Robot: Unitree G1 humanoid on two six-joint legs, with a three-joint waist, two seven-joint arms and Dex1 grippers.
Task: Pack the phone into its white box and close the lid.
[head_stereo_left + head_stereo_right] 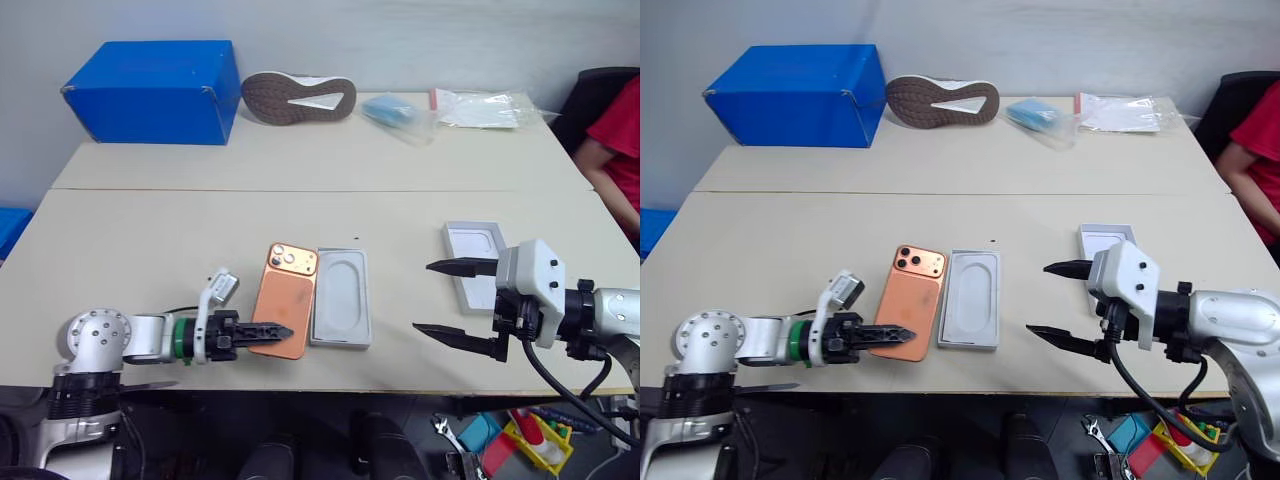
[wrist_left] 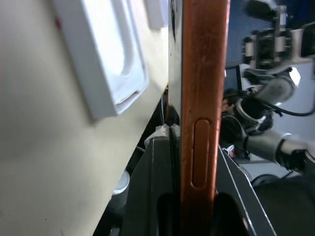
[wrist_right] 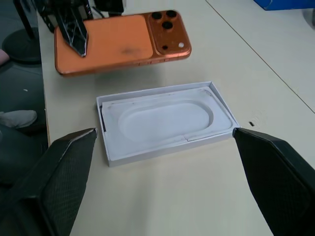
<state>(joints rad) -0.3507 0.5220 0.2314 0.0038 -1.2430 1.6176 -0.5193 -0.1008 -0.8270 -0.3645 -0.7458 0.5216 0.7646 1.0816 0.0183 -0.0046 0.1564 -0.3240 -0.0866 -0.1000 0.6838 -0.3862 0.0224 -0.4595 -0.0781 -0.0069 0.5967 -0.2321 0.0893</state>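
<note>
your left gripper (image 1: 283, 330) is clamped on the slim orange smartphone (image 1: 285, 300), just left of the shallow white cardboard box (image 1: 341, 297) holding an oval-recessed insert. your right gripper (image 1: 445, 300) hangs wide apart. nothing packed yet; the white lid (image 1: 472, 255) waits far right.

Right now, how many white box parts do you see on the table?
2. The white box, with an insert inside, lies right beside the phone. The lid lies farther right, partly hidden behind the right claw.

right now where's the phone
In the left eye view the phone is held in the left hand, near the table's front edge, just left of the white box.
</note>
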